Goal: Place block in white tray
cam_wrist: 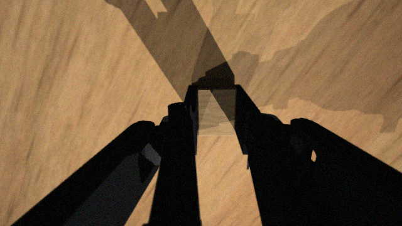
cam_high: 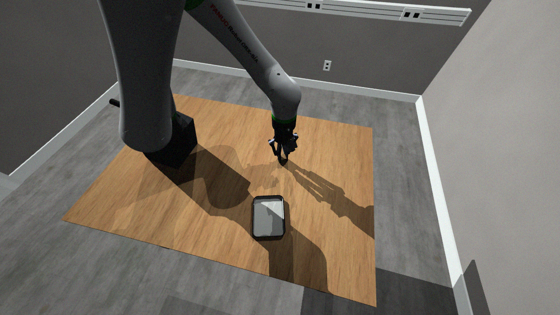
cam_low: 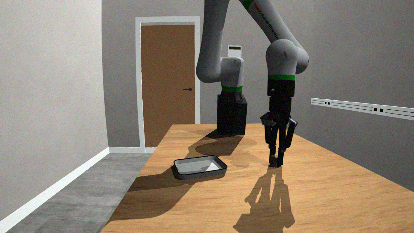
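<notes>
A small wooden block (cam_wrist: 217, 111) sits between my two black fingers in the wrist view, both fingers pressed against its sides. My gripper (cam_high: 282, 156) points straight down at the wooden table top and is shut on the block, with the fingertips at the surface (cam_low: 272, 166). In the top and exterior views the fingers hide the block. The white tray (cam_high: 268, 216) with a dark rim lies flat on the table, apart from the gripper and nearer the table's front edge; it also shows in the exterior view (cam_low: 199, 167), to the left of the gripper. Its floor holds nothing.
The robot's black base (cam_high: 176, 141) stands at the back left of the table. The arm casts broad shadows across the table and over the tray. A grey floor surrounds the table, with walls and a door (cam_low: 168, 83) beyond.
</notes>
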Action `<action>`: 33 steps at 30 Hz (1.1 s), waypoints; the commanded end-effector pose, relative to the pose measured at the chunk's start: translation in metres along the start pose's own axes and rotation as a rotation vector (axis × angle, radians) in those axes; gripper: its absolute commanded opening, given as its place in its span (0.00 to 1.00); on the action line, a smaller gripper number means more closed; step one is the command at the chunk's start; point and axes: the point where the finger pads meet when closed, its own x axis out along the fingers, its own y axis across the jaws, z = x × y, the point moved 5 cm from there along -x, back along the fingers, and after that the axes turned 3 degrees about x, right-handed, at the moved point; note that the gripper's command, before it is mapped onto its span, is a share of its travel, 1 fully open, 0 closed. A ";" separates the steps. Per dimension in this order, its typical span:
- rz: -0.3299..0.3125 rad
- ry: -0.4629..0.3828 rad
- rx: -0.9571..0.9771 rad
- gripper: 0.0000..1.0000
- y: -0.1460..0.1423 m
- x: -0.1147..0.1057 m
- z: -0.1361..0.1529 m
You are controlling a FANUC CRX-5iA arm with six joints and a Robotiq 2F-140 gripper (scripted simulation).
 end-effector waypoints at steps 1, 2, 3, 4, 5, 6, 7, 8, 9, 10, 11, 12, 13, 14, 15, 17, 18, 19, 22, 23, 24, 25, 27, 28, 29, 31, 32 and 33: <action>-0.001 0.000 0.000 0.10 0.000 0.000 0.000; -0.001 0.000 0.000 0.10 0.000 0.000 0.000; -0.001 0.000 0.000 0.10 0.000 0.000 0.000; -0.001 0.000 0.000 0.10 0.000 0.000 0.000; -0.001 0.000 0.000 0.10 0.000 0.000 0.000; -0.001 0.000 0.000 0.10 0.000 0.000 0.000; -0.001 0.000 0.000 0.10 0.000 0.000 0.000; -0.001 0.000 0.000 0.10 0.000 0.000 0.000; -0.001 0.000 0.000 0.10 0.000 0.000 0.000; -0.001 0.000 0.000 0.10 0.000 0.000 0.000; -0.001 0.000 0.000 0.10 0.000 0.000 0.000; -0.001 0.000 0.000 0.10 0.000 0.000 0.000; -0.001 0.000 0.000 0.10 0.000 0.000 0.000; -0.001 0.000 0.000 0.10 0.000 0.000 0.000; -0.001 0.000 0.000 0.10 0.000 0.000 0.000; -0.001 0.000 0.000 0.10 0.000 -0.001 0.000; -0.001 0.000 0.000 0.10 0.000 -0.001 0.000; -0.001 0.000 0.000 0.10 0.000 -0.001 0.000; -0.001 0.000 0.000 0.10 0.000 -0.004 0.000; -0.001 0.000 0.000 0.10 0.000 -0.005 0.000; -0.001 0.000 0.000 0.10 0.000 -0.007 0.000; -0.001 0.000 0.000 0.10 0.000 -0.008 0.000; -0.001 0.000 0.000 0.10 0.000 -0.008 0.000; -0.001 0.000 0.000 0.10 0.000 -0.011 0.000; -0.001 0.000 0.000 0.10 0.000 -0.013 0.000; -0.001 0.000 0.000 0.10 0.000 -0.018 0.000; -0.001 0.000 0.000 0.10 0.000 -0.021 0.000; -0.001 0.000 0.000 0.10 0.000 -0.024 0.000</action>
